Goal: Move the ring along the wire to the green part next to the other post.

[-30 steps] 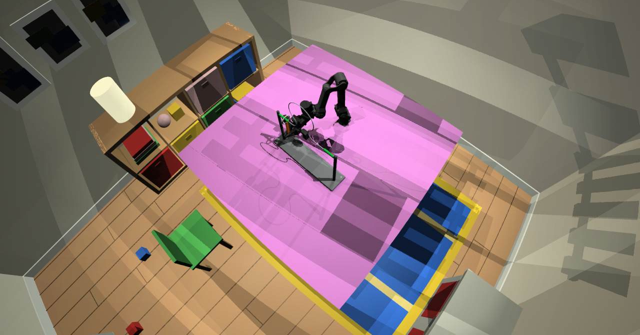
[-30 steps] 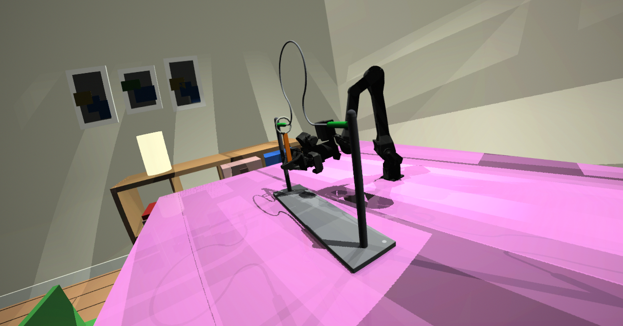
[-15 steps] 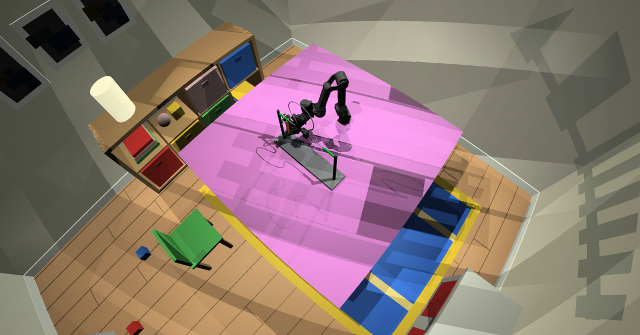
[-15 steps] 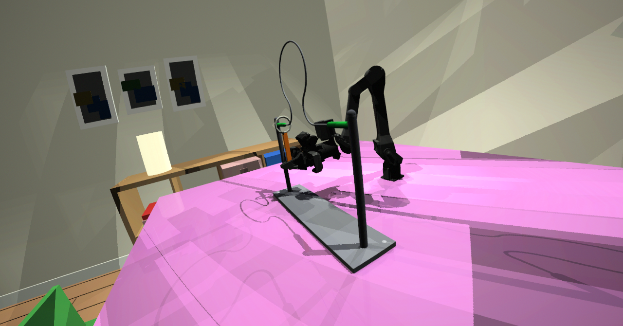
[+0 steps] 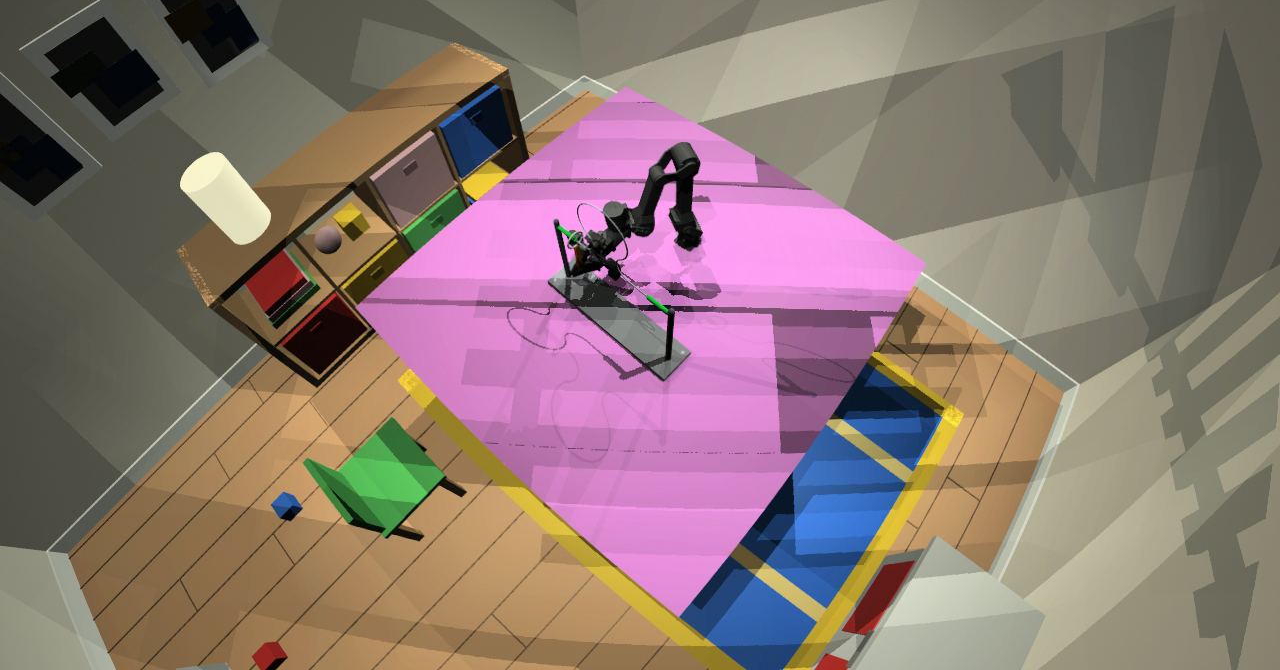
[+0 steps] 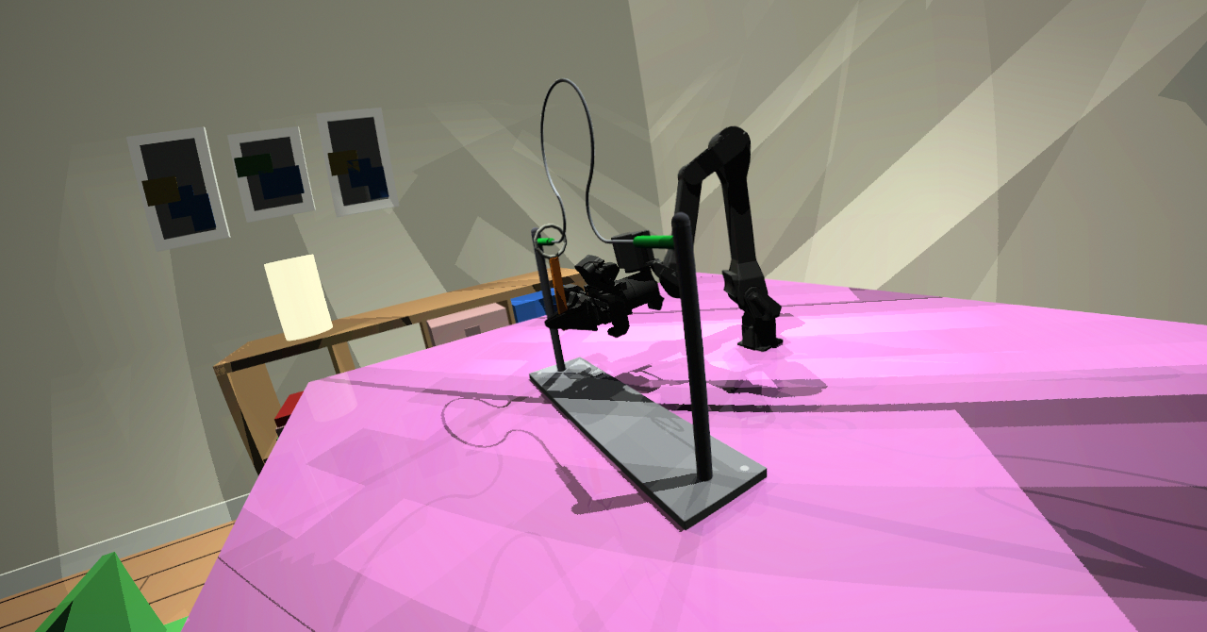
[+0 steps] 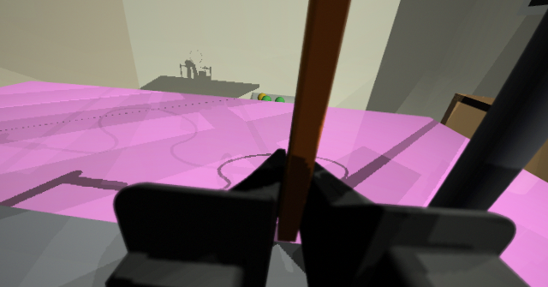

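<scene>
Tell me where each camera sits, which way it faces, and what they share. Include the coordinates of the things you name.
Top: high up, looking steeply down on the pink table [image 5: 626, 523]; whole arm [image 5: 684, 191] visible.
Exterior: beside the table, looking across at the wire frame's base [image 6: 624, 438]; whole arm [image 6: 738, 214] visible.
Wrist: on the arm, looking out past the hand's fingers, over the table.
Top and exterior share both posts, the wire and the lamp [image 5: 223, 198] [image 6: 298, 299].

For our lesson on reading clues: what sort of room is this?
Probably a child's playroom or bedroom: a green chair stands on the wooden floor near a small blue block, and colored bins fill the low shelf unit's compartments.
</scene>
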